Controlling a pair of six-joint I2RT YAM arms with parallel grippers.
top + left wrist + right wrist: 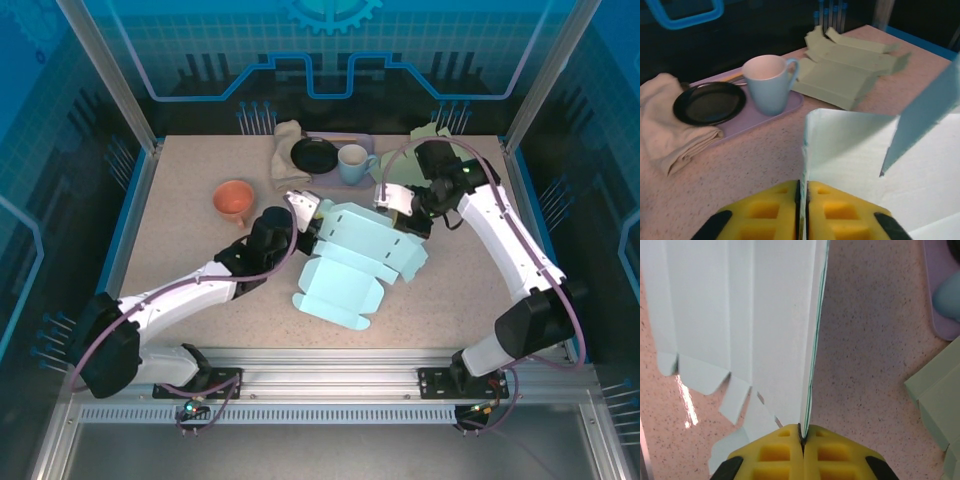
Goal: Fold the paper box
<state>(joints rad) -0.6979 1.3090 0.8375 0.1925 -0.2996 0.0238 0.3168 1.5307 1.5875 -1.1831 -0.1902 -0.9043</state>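
The light blue paper box [360, 262] lies partly unfolded in the middle of the table, its upper panels lifted between the two arms. My left gripper [305, 212] is shut on the left edge of a raised panel; in the left wrist view the yellow fingertips [803, 200] pinch the thin edge of the paper box [855, 160]. My right gripper [392, 200] is shut on the right edge. Seen from the right wrist, the gripper [802, 436] clamps an upright flap of the paper box [765, 315], with notched tabs lying flat to its left.
At the back a purple tray [740, 126] holds a black plate [314, 155] and a light blue mug [353, 163]. A beige cloth [287, 150] lies beside it. An orange cup [234, 200] stands left. A flat green cardboard box [845, 75] lies at the back right.
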